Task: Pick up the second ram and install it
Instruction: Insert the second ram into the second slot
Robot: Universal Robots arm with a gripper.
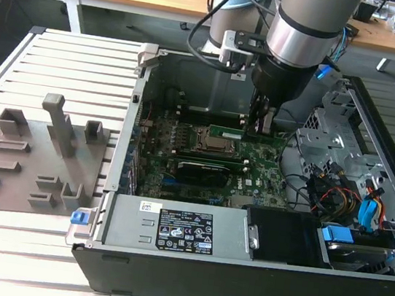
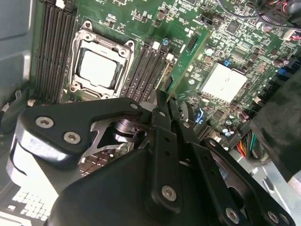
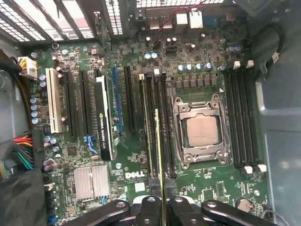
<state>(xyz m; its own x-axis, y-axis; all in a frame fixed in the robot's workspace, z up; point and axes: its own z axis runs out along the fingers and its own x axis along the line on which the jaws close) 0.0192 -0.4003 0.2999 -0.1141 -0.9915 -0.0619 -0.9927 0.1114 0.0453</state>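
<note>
The second ram [image 1: 228,132] is a slim green strip held on edge, with my gripper [image 1: 261,127] shut on one end. It lies along the memory slots [image 3: 151,99] beside the CPU socket [image 1: 211,144] on the green motherboard [image 1: 258,164]. In the first wrist view the ram [image 3: 159,150] shows edge-on, running out from my gripper [image 3: 160,205] parallel to the slots. In the second wrist view it [image 2: 186,61] slants away from my gripper [image 2: 165,101] over the board just right of the slots next to the socket [image 2: 99,66]. Whether it touches a slot I cannot tell.
The open computer case [image 1: 144,59] walls in the work on all sides. A black graphics card [image 3: 104,117] stands a few slots over, near a silver heatsink [image 3: 91,181]. Drive bays and bundled cables [image 1: 345,198] crowd the exterior view's right. A grey holder tray [image 1: 26,161] lies outside the case.
</note>
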